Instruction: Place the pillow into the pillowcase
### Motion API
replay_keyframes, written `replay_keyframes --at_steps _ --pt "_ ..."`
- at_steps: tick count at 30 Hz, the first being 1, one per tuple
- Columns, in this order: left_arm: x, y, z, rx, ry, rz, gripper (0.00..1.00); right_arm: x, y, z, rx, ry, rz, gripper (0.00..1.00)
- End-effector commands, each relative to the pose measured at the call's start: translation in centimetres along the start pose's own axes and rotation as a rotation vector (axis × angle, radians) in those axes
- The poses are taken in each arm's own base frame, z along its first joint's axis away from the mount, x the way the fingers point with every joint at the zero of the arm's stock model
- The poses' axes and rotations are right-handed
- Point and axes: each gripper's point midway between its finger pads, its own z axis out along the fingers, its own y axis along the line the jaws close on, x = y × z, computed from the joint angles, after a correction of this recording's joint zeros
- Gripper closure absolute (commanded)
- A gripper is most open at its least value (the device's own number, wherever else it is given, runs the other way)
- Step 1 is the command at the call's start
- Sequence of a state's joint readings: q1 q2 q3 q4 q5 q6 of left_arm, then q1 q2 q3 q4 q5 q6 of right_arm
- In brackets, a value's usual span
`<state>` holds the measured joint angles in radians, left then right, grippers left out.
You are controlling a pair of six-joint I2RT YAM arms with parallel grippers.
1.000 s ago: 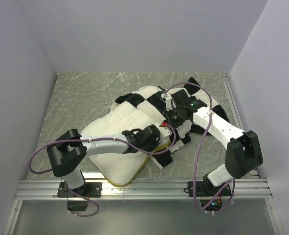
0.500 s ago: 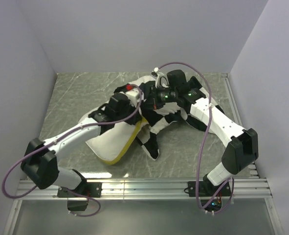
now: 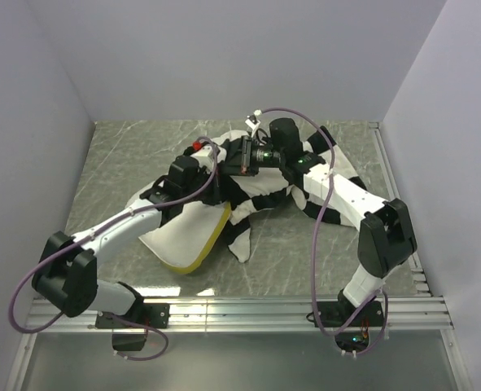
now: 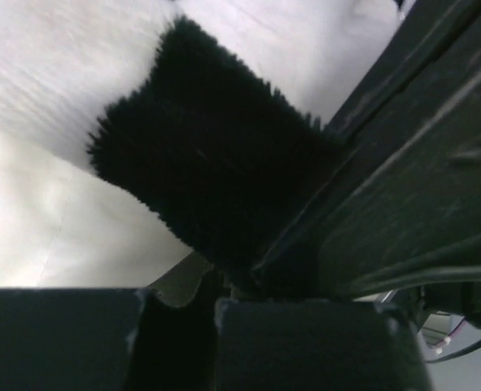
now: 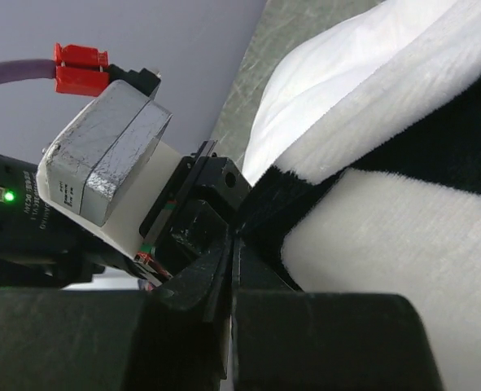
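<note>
The black-and-white checkered pillowcase (image 3: pixel 260 199) lies bunched at the table's middle, its left edge lifted. The cream pillow (image 3: pixel 183 232) with its yellow band (image 3: pixel 214 238) lies left of it, partly under the case and my left arm. My left gripper (image 3: pixel 220 177) and right gripper (image 3: pixel 237 161) meet tip to tip at that lifted edge. In the left wrist view the left gripper (image 4: pixel 216 289) is shut on a black square of the pillowcase (image 4: pixel 199 187). In the right wrist view the right gripper (image 5: pixel 233 244) is shut on the case's black edge (image 5: pixel 289 208).
White walls close the table on the left, back and right. An aluminium rail (image 3: pixel 240 314) runs along the near edge. Purple cables (image 3: pixel 321 244) loop off both arms. Bare grey tabletop (image 3: pixel 134 155) lies at the back left.
My left arm swung from the front of the pillow to the back, beside the right gripper. Both grippers then moved left and back, dragging the pillowcase edge and the pillow with them.
</note>
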<state>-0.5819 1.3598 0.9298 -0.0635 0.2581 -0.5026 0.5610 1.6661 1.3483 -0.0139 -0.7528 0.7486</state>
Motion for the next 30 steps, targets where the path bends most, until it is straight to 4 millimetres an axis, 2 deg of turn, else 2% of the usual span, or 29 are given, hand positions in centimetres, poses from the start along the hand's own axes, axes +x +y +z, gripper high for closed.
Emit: replay_keyframes --at_steps 1,3,5,6,7,8,9,10,11,12,13,14,15,16,17,18,20,21,22,23,24,26,27,30 --pt "-3.1 -3.0 1.7 0.166 -0.120 -0.021 1.00 -0.9 7.1 -1.5 -0.232 0.032 -0.074 1.00" --pt "-3.1 -2.9 2.7 0.175 -0.115 -0.020 1.00 -1.3 6.0 -1.8 -0.185 0.033 -0.061 0.97" --pt "-3.7 -2.9 3.8 0.182 -0.097 0.023 1.00 -2.7 4.2 -3.3 -0.123 -0.012 -0.107 0.77" --pt "-3.6 -3.1 4.0 0.204 -0.070 0.040 0.94 -2.9 2.3 -4.0 -0.046 -0.024 -0.109 0.54" --pt "-3.5 -3.1 4.4 0.210 -0.047 0.054 0.87 -4.0 0.6 -5.4 0.014 -0.066 -0.108 0.44" --pt "-3.1 -2.6 4.9 0.198 0.011 0.079 0.72 -4.0 -0.3 -7.0 0.061 -0.095 -0.111 0.35" --pt "-2.8 -2.5 4.8 0.206 0.044 0.101 0.64 -3.8 -2.1 -8.2 0.136 -0.109 -0.121 0.26" --pt "-2.3 -2.0 4.6 0.184 0.082 0.125 0.58 -4.8 -4.1 -10.4 0.214 -0.160 -0.115 0.23" --pt "-1.5 -1.4 3.9 0.163 0.131 0.182 0.48 -4.5 -4.7 -12.1 0.263 -0.183 -0.121 0.20" --pt "-0.8 -1.2 3.2 0.148 0.157 0.211 0.44 -3.8 -6.1 -13.5 0.321 -0.170 -0.125 0.20" --pt "-1.2 -1.1 2.0 0.124 0.144 0.257 0.41 -3.7 -7.2 -14.8 0.371 -0.183 -0.111 0.20" --pt "-0.6 -0.4 1.3 0.104 0.162 0.333 0.30 -3.6 -8.3 -16.7 0.417 -0.204 -0.088 0.20" --pt "0.8 0.4 0.3 0.063 0.216 0.353 0.28 -2.6 -9.3 -17.9 0.452 -0.181 -0.067 0.20" --pt "0.3 0.9 -0.9 0.011 0.200 0.394 0.23 -2.0 -9.8 -18.5 0.461 -0.172 -0.046 0.20" --pt "1.1 1.6 -1.6 -0.011 0.226 0.424 0.13 -0.8 -10.7 -19.4 0.472 -0.164 -0.008 0.21" --pt "2.4 2.0 -2.5 -0.019 0.284 0.470 0.13 0.6 -11.1 -19.6 0.478 -0.126 0.011 0.21" --pt "3.5 2.8 -3.8 -0.092 0.322 0.580 0.12 2.9 -11.7 -19.8 0.484 -0.070 0.034 0.22" --pt "5.0 1.6 -4.1 -0.072 0.354 0.639 0.12 4.1 -12.0 -19.8 0.487 -0.042 0.053 0.22" --pt "6.0 1.4 -4.5 -0.084 0.371 0.680 0.11 4.9 -12.2 -19.8 0.490 -0.028 0.067 0.22" --pt "7.6 2.2 -4.6 -0.125 0.407 0.715 0.01 6.2 -13.0 -19.7 0.497 -0.003 0.097 0.22" --pt "9.2 1.1 -4.6 -0.104 0.437 0.748 0.01 6.9 -13.3 -19.7 0.501 0.010 0.109 0.22" --pt "11.5 1.1 -3.9 -0.112 0.487 0.709 0.01 7.9 -13.8 -19.6 0.505 0.015 0.124 0.22" --pt "12.5 0.9 -3.5 -0.112 0.508 0.693 0.01 7.7 -13.9 -19.6 0.507 -0.005 0.122 0.23" --pt "14.8 3.7 -1.8 -0.248 0.569 0.608 0.01 8.5 -14.2 -19.4 0.501 -0.011 0.141 0.23"
